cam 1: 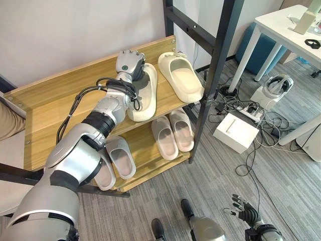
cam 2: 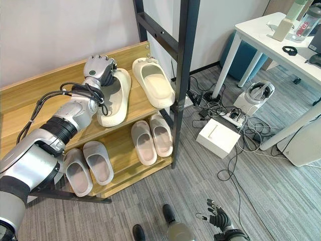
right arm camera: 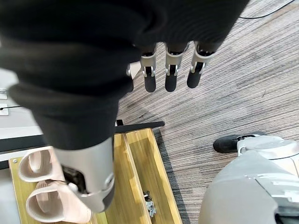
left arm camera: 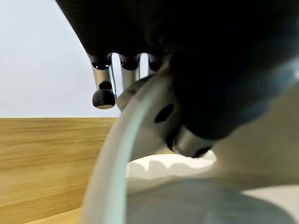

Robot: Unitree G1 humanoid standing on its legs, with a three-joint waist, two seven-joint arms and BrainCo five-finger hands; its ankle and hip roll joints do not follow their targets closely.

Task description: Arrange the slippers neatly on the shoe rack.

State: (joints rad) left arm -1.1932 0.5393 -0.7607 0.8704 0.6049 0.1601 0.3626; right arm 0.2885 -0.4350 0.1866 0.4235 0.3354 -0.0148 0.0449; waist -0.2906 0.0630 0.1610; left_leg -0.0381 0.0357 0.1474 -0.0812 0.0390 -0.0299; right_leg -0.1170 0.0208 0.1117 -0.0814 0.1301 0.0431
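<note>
Nearest, the right hand [cam 1: 244, 211] hangs low over the grey plank floor [cam 1: 225, 181], fingers straight and loose, holding nothing.

Six slippers show on the wooden shoe rack [cam 1: 55, 100], two on the top shelf and four on the lower. On the lower shelf, a grey pair [cam 1: 120, 156] lies toward the robot's left, partly behind the left arm, and a pinkish pair [cam 1: 173, 133] lies side by side toward the right, next to the black post [cam 1: 213, 70].

On the top shelf the left hand [cam 1: 130, 62] lies on the toe end of one cream slipper [cam 1: 143, 98]. The left wrist view shows its fingers [left arm camera: 103, 86] over the slipper's rim and its thumb inside, so it grips the slipper. This slipper's heel reaches the shelf's front edge. The second cream slipper [cam 1: 181, 76] lies just beside it on the right, apart from the hand, angled so its heel points toward the post.

To the right on the floor are a white box [cam 1: 235, 131], a tangle of cables with a power strip [cam 1: 246, 111] and a white headset [cam 1: 278, 85]. Farther right stands a white desk [cam 1: 281, 22]. A pale wall [cam 1: 60, 30] rises behind the rack.
</note>
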